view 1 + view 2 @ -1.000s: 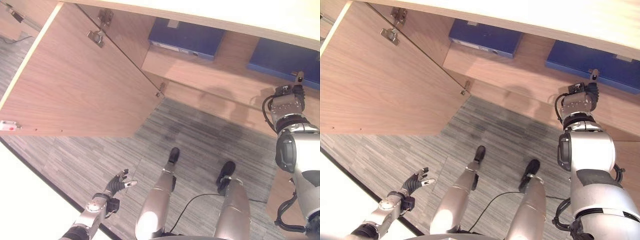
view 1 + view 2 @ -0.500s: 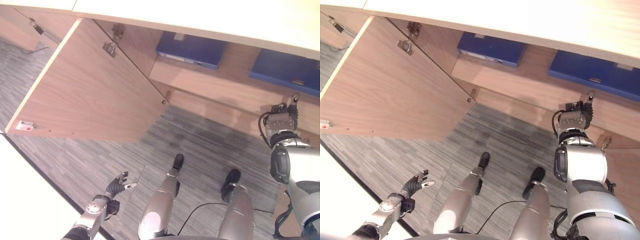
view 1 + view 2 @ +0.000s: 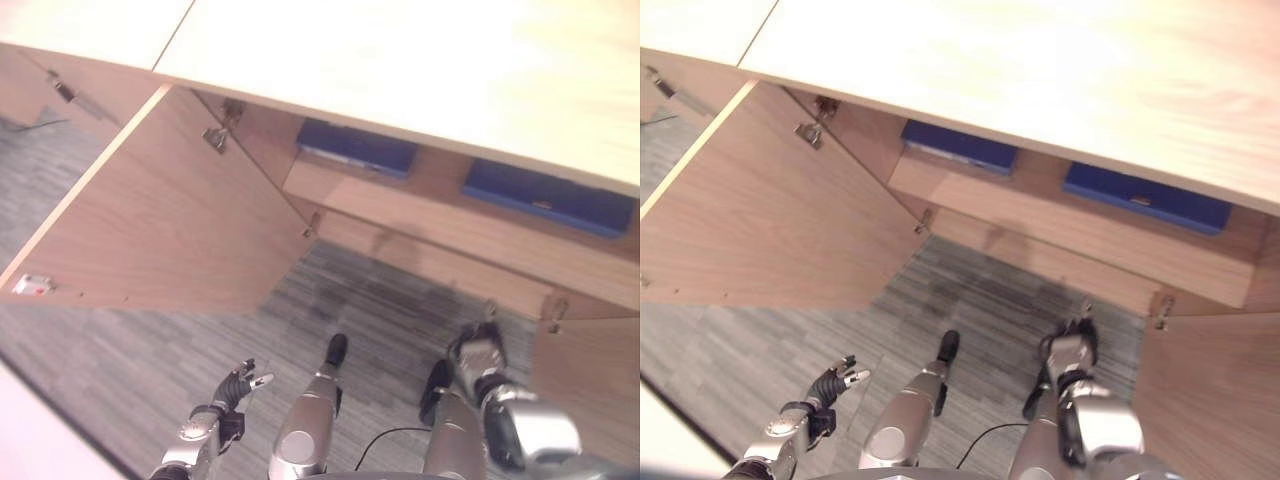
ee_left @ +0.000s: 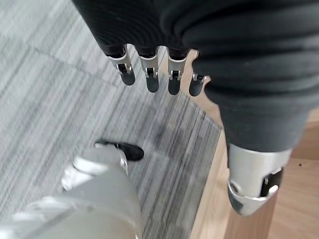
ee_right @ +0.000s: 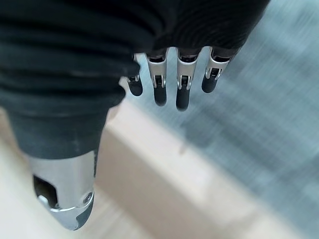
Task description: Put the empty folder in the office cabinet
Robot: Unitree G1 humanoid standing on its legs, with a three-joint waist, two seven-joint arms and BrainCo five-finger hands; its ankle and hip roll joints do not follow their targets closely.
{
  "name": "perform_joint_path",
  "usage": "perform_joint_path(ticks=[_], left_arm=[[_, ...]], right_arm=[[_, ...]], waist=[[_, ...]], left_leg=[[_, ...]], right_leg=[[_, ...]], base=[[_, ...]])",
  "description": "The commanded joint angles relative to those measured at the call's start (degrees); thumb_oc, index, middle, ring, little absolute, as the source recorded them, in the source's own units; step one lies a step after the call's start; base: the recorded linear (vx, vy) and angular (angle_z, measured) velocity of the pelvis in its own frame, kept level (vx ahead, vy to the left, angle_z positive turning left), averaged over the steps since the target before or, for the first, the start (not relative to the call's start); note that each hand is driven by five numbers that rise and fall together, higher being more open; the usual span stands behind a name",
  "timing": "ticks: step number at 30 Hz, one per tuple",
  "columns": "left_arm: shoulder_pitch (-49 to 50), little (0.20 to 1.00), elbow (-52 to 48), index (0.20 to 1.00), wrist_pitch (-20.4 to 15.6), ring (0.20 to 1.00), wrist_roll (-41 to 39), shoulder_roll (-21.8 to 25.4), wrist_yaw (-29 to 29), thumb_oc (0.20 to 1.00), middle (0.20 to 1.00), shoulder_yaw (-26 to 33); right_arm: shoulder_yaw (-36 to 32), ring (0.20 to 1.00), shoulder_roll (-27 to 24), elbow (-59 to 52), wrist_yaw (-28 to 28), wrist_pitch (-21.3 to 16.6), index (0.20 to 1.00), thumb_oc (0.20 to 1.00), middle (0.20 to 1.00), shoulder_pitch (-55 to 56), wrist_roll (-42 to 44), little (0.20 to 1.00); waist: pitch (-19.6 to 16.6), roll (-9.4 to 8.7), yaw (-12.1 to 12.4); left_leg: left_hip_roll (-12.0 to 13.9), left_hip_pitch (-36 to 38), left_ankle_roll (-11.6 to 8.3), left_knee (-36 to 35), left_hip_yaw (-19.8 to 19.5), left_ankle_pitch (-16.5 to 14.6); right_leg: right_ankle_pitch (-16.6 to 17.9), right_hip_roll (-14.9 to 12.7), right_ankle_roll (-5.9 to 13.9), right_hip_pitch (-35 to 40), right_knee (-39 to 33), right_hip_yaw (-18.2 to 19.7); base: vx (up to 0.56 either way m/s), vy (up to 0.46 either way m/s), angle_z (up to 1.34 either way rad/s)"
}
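The light wooden office cabinet [image 3: 400, 250] stands open, w/ its left door [image 3: 170, 230] swung wide toward the robot's left and the right door [image 3: 1210, 390] open at the right edge. A pale top panel [image 3: 400, 70] covers the cabinet from above.

Inside, on the upper shelf [image 3: 1040, 215], lie two flat dark-blue folders. One blue folder [image 3: 355, 148] is at the left part of the shelf, near the hinges of the left door. The second blue folder [image 3: 548, 195] is at the right part, well apart from the first. Both lie flat on the shelf board; neither is touched by a hand.

The left hand [image 3: 232, 385] hangs low at the robot's left side, above the grey striped carpet floor [image 3: 150, 350]. In the left wrist view its fingers [image 4: 149, 74] are straight and relaxed, thumb apart, holding nothing.

The right hand [image 3: 1070, 350] is low in front of the cabinet, below the shelf w/ the second folder, not touching it. In the right wrist view its fingers [image 5: 182, 84] are also straight and spread a little, w/ nothing between them; past them are the carpet and a pale wooden edge.
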Motion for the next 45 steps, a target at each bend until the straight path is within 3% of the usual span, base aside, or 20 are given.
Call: perform_joint_path(ticks=[1, 9, 16, 21, 24, 25, 28, 30, 41, 42, 44, 45], left_arm=[[1.1, 1.0, 5.4, 1.0, -1.9, 1.0, 3.2, -0.2, 0.8, 1.0, 1.0, 3.9], [4.4, 1.0, 10.3, 1.0, -3.3, 1.0, 7.4, -1.8, -1.7, 1.0, 1.0, 9.0], [5.3, 1.0, 12.2, 1.0, -3.5, 1.0, 10.9, -2.5, -2.3, 1.0, 1.0, 9.6], [5.2, 1.0, 11.0, 1.0, -3.5, 1.0, 12.1, -1.9, -2.9, 1.0, 1.0, 9.2], [4.7, 1.0, 10.3, 1.0, -3.7, 1.0, 11.4, -1.3, -2.9, 1.0, 1.0, 8.9], [4.4, 1.0, 10.2, 1.0, -3.7, 1.0, 10.7, -1.5, -3.0, 1.0, 1.0, 8.6], [3.6, 1.0, 10.8, 1.0, -3.7, 1.0, 10.7, -1.3, -3.2, 1.0, 1.0, 8.3], [3.4, 1.0, 12.1, 1.0, -3.8, 1.0, 10.9, -1.8, -3.0, 1.0, 1.0, 8.2], [5.1, 1.0, 15.8, 1.0, -3.1, 1.0, 9.7, -3.4, -2.9, 1.0, 1.0, 10.1], [4.0, 1.0, 15.4, 1.0, -2.8, 1.0, 8.6, -3.7, -2.8, 1.0, 1.0, 10.0], [3.6, 1.0, 15.0, 1.0, -2.5, 1.0, 8.2, -3.9, -3.0, 1.0, 1.0, 10.1], [3.8, 1.0, 14.8, 1.0, -2.5, 1.0, 8.2, -3.9, -3.0, 1.0, 1.0, 10.3]], right_arm=[[3.0, 1.0, -1.3, -7.0, 5.3, -0.7, 1.0, 1.0, 1.0, 4.1, -12.5, 1.0], [15.9, 1.0, -6.6, -16.5, 12.3, 2.9, 1.0, 1.0, 1.0, 17.4, -40.0, 1.0], [19.4, 1.0, -8.1, -19.4, 15.3, 3.9, 1.0, 1.0, 1.0, 20.7, -49.6, 1.0], [19.2, 1.0, -7.9, -22.1, 16.2, 3.6, 1.0, 1.0, 1.0, 21.4, -51.2, 1.0], [18.8, 1.0, -7.9, -22.2, 16.0, 3.3, 1.0, 1.0, 1.0, 21.8, -51.0, 1.0], [18.7, 1.0, -7.9, -21.4, 16.1, 3.4, 1.0, 1.0, 1.0, 22.1, -50.4, 1.0], [18.7, 1.0, -7.9, -19.9, 16.0, 3.5, 1.0, 1.0, 1.0, 22.2, -50.2, 1.0], [18.3, 1.0, -8.3, -18.9, 16.1, 3.7, 1.0, 1.0, 1.0, 23.1, -50.2, 1.0], [18.1, 1.0, -9.1, -17.0, 16.8, 3.7, 1.0, 1.0, 1.0, 23.5, -49.4, 1.0], [17.5, 1.0, -10.2, -17.0, 16.1, 3.5, 1.0, 1.0, 1.0, 22.2, -49.0, 1.0], [17.6, 1.0, -10.9, -15.9, 15.5, 3.6, 1.0, 1.0, 1.0, 20.2, -48.7, 1.0], [17.7, 1.0, -10.8, -15.5, 15.4, 3.7, 1.0, 1.0, 1.0, 19.5, -48.6, 1.0]], waist=[[0.6, -1.65, -0.9], [-5.9, -5.33, -5.2], [-9.9, -6.35, -6.0], [-9.9, -5.84, -6.6], [-9.8, -5.47, -7.3], [-9.8, -5.21, -8.0], [-9.9, -5.12, -8.3], [-11.3, -5.56, -7.9], [-11.7, -5.45, -5.1], [-9.9, -5.74, -5.0], [-9.1, -6.19, -5.3], [-9.1, -6.51, -5.2]], left_leg=[[0.6, 4.2, 1.48, -7.8, 3.5, 1.5], [0.3, 14.4, 1.54, -13.0, 8.5, 0.9], [-1.0, 18.9, 2.49, -13.0, 10.0, -1.1], [-1.4, 20.1, 3.29, -13.0, 10.4, -0.9], [-1.8, 19.9, 3.66, -13.0, 8.4, 0.1], [-2.0, 19.8, 3.68, -13.0, 7.4, 0.5], [-2.6, 19.7, 3.31, -13.0, 5.9, 1.2], [-3.4, 19.7, 2.52, -13.0, 4.0, 1.5], [-2.6, 17.4, 0.13, -13.0, -1.6, 4.1], [-1.3, 14.3, -0.87, -11.1, 3.0, 5.5], [1.6, 12.8, -0.43, -7.9, 11.7, 4.7], [2.9, 13.0, -0.43, -6.8, 14.0, 3.9]], right_leg=[[-2.5, 2.6, 3.5, 9.9, -5.2, 0.3], [3.0, 3.3, 5.79, 17.9, -15.1, 2.1], [3.8, 2.2, 6.54, 21.6, -16.1, 2.9], [3.7, 1.0, 7.91, 19.6, -7.1, 2.9], [2.5, 3.4, 8.44, 19.0, -4.4, 7.3], [0.9, 5.6, 7.71, 18.9, -4.1, 10.9], [-0.7, 7.5, 6.41, 20.1, -6.6, 14.2], [-1.4, 7.4, 4.77, 24.6, -12.7, 12.8], [0.3, 7.1, 3.55, 30.4, -22.0, 8.0], [0.4, 6.1, 4.02, 30.6, -22.5, 6.1], [1.0, 4.8, 4.33, 30.2, -22.6, 4.4], [1.5, 4.4, 4.33, 30.1, -22.6, 4.1]], base=[[0.07, 0.129, -0.26], [0.09, 0.135, -0.38], [0.06, 0.127, -0.14], [-0.06, 0.118, 0.01], [-0.04, 0.026, 0.17], [-0.02, 0.019, 0.33], [-0.01, -0.002, 0.77], [0.05, -0.14, 0.81], [-0.05, -0.092, 0.52], [-0.25, 0.079, 0.76], [-0.24, 0.097, 1.31], [-0.12, 0.083, 0.92]])
